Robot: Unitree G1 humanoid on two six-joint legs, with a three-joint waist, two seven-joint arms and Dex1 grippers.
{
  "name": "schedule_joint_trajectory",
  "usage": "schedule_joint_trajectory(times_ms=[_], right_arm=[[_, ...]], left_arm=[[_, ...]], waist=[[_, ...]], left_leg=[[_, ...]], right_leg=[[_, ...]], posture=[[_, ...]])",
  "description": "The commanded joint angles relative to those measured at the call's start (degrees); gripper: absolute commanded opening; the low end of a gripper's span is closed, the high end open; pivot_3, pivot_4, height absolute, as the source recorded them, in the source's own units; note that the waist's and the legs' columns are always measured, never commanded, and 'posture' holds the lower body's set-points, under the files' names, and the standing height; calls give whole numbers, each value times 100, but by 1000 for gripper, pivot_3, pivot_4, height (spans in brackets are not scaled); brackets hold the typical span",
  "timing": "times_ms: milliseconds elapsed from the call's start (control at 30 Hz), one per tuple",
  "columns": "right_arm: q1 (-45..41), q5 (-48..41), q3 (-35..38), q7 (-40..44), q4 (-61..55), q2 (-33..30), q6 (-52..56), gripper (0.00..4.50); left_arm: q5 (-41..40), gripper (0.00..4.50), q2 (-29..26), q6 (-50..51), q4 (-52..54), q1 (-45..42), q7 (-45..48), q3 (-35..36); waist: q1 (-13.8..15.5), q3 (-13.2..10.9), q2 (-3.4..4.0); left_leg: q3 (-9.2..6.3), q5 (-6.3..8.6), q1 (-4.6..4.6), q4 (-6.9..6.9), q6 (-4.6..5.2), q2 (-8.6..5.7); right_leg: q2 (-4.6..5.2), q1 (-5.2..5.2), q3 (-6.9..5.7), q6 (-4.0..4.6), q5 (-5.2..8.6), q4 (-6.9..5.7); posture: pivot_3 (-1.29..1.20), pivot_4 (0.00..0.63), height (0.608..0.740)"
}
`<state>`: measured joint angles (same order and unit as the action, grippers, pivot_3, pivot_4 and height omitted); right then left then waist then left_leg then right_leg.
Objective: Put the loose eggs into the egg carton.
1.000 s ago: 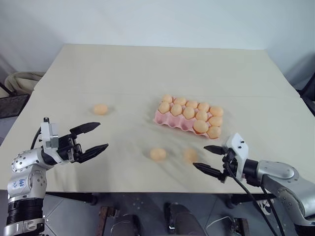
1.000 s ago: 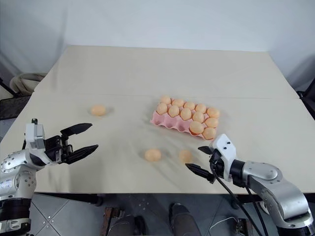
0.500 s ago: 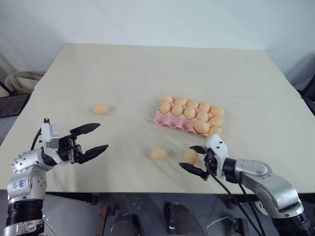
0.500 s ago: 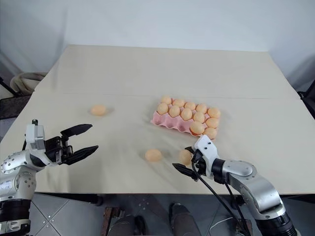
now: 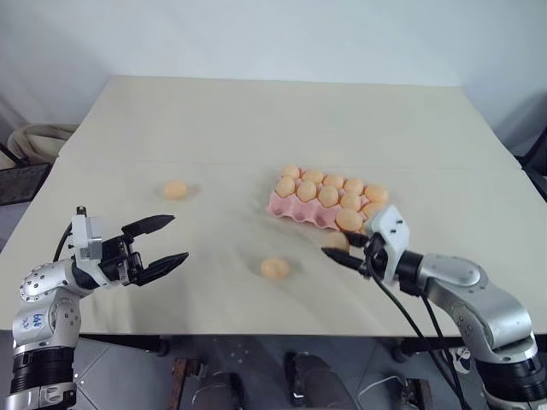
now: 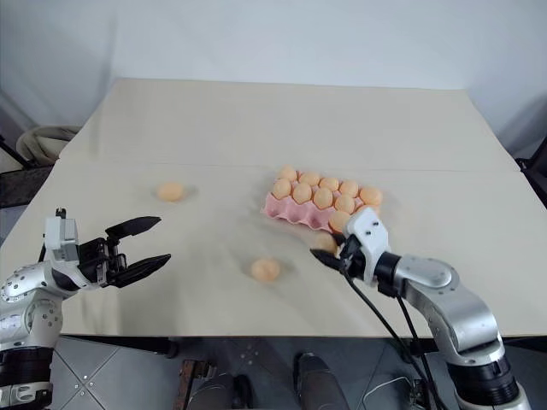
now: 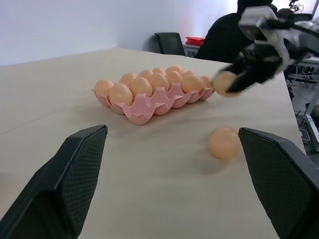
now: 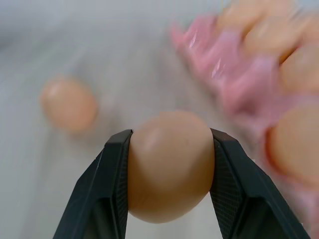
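Note:
My right gripper is shut on one pale-orange egg and holds it just above the table, close to the near corner of the pink egg carton. The carton holds several eggs in its cups. Two loose eggs lie on the table: one in front of the carton, to the left of the right gripper, and one farther back on the left. At the table's front left, my left gripper hangs open with nothing between its fingers. The left wrist view shows the carton, the nearer loose egg and the held egg.
The beige table reaches far behind the carton. Its front edge runs just below both grippers. A pale bag sits on the floor off the table's left side. A dark-clothed person and a chair show in the left wrist view.
My right gripper moved in on the egg lying near the front edge, shut on it, and lifted it up toward the carton. The left gripper stayed still and open.

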<state>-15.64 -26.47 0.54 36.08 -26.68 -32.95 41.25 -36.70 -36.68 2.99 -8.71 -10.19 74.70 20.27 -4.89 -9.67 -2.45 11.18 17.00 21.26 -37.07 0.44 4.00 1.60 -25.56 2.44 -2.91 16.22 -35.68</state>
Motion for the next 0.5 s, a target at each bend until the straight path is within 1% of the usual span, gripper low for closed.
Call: schedule_joint_trajectory(times_ms=[33, 233, 500], right_arm=[[-445, 90, 70, -370, 131, 279, -108, 1803], [-884, 474, -248, -702, 665, 722, -229, 1803], [-1102, 982, -406, -905, 1421, 935, -600, 1803]], left_arm=[[-35, 4500, -44, -164, 275, 92, 162, 10], [55, 4500, -110, -301, 442, 272, 403, -119], [33, 4500, -69, -294, 619, 344, 313, -91]], waist=[[-3, 0, 0], [2, 0, 1], [-1, -2, 3]], left_leg=[[0, -1, 0, 0, 0, 2], [-1, 0, 5, 4, 0, 4], [0, 0, 10, 1, 0, 5]], right_leg=[[-1, 0, 0, 0, 0, 0], [1, -2, -6, 0, 0, 5], [2, -6, -12, -2, -1, 4]], posture=[[0, 150, 740], [0, 150, 740], [0, 150, 740]])
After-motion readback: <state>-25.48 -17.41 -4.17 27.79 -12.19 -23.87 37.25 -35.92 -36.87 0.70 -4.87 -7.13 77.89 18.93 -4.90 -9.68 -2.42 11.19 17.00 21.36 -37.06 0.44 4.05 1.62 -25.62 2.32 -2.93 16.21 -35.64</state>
